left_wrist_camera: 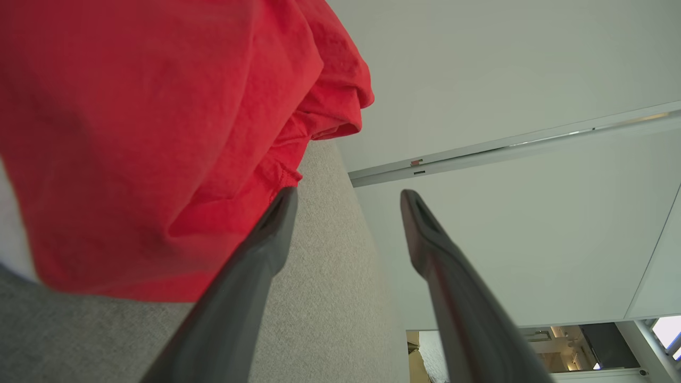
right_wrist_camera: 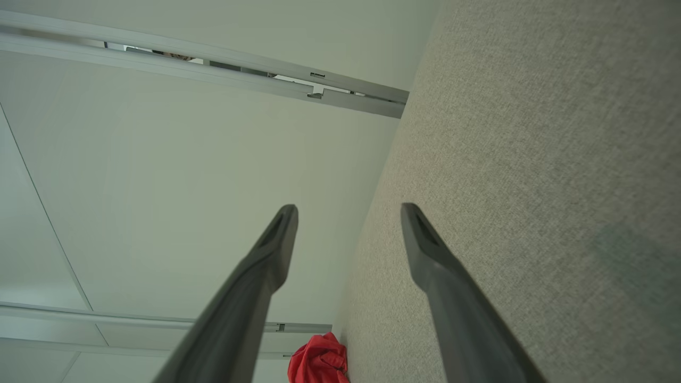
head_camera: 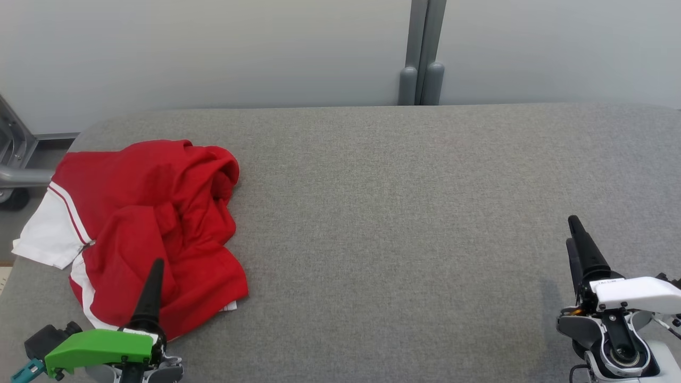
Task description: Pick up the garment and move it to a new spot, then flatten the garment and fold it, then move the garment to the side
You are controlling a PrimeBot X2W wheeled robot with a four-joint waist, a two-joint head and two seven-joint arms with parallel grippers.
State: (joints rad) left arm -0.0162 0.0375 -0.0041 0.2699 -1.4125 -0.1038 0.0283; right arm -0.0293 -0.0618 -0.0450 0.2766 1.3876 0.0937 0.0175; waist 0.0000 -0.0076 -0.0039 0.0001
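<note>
The garment (head_camera: 149, 223) is red with white trim and lies crumpled in a heap on the left part of the grey table (head_camera: 399, 213). My left gripper (head_camera: 155, 271) hovers at the heap's near edge, open, with nothing between its fingers. In the left wrist view the garment (left_wrist_camera: 159, 133) bulges up close on the left, and one finger of the left gripper (left_wrist_camera: 348, 192) reaches a red hem. Far off at the table's near right, my right gripper (head_camera: 572, 229) is open and holds nothing. From the right gripper (right_wrist_camera: 348, 207), the garment (right_wrist_camera: 319, 361) is a small red lump far away.
A pale wall with a grey upright post (head_camera: 423, 53) runs behind the table. A metal frame (head_camera: 13, 154) stands beyond the table's left end. The garment's white part hangs near the left edge of the table.
</note>
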